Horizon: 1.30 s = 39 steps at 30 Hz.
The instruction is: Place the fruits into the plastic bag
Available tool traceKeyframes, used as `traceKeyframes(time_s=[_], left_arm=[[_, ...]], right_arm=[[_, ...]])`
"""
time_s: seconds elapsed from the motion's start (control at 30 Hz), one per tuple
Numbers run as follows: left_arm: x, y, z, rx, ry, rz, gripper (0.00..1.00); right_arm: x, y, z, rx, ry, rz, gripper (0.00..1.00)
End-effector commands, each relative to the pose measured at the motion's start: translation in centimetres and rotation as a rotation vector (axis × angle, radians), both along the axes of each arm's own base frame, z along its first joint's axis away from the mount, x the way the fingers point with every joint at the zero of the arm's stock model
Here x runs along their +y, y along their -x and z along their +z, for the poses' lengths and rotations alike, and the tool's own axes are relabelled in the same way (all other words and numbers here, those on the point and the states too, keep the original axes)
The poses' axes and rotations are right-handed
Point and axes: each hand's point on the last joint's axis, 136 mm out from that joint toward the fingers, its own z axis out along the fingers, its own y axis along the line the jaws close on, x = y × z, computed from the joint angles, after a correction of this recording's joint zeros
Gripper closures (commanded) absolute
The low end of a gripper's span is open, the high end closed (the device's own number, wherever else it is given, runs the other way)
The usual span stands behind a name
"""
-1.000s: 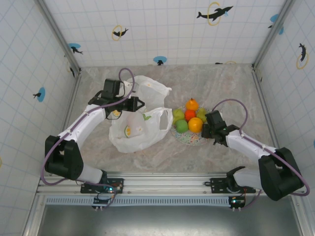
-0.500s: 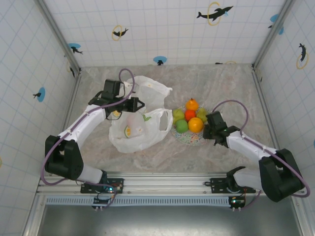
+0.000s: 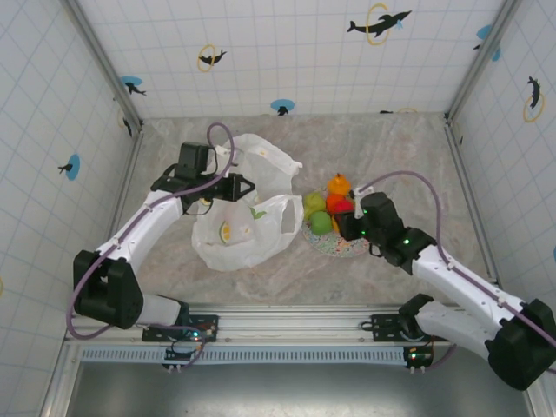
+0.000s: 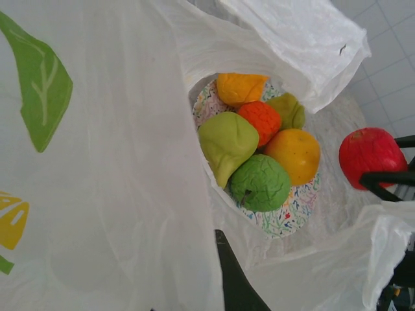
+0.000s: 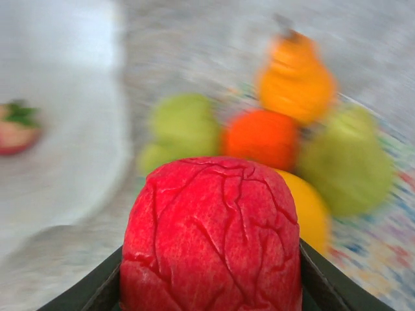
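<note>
Apple, red, sits squarely between the right jaws, both touching it.

White-shelled left arm and right arm, black joints, looping purple cables.

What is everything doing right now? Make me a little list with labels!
left pincer: shut, pinching the edge of the plastic bag
right pincer: gripping the red apple
plate: speckled, beside the bag, six fruits piled on it
green apple: on the plate, touching the orange
job: red apple not yet in the bag
</note>
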Motion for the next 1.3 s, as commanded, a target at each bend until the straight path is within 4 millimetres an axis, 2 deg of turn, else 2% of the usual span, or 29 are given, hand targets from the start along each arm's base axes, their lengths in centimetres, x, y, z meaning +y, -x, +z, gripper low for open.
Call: traceKeyframes(time_s=[0.0,0.13,0.37,0.53,0.8,1.07,1.27], left_arm=[[-0.1,1.1,1.0,-0.028,0.021,-0.049,1.0],[-0.4,1.5,1.5,-0.039,0.041,-0.079,1.0],[-0.6,1.8,1.5,-0.046,0.046,-0.105,1.0],[-0.9,1.8,1.7,-0.046,0.063,-0.118,1.0],[-1.8,2.0,3.1,-0.036,0.155,-0.143,1.0],[-2.2,2.0,2.8,-0.009,0.198,-0.141,1.0],[-2.6,1.8,2.3,0.013,0.209,-0.138,1.0]], right_arm=[[5.4,-0.1,3.9,-0.116,-0.101,0.183,0.56],[8.8,-0.2,3.7,-0.134,-0.143,0.307,0.56],[11.6,0.0,1.3,-0.123,-0.166,0.426,0.56],[13.6,0.7,0.4,-0.121,-0.214,0.464,0.55],[15.8,-0.6,-1.3,-0.086,-0.303,0.341,0.55],[18.4,-2.4,-4.8,0.046,-0.271,0.161,0.52],[21.7,-2.3,-5.1,0.126,-0.345,0.167,0.5]])
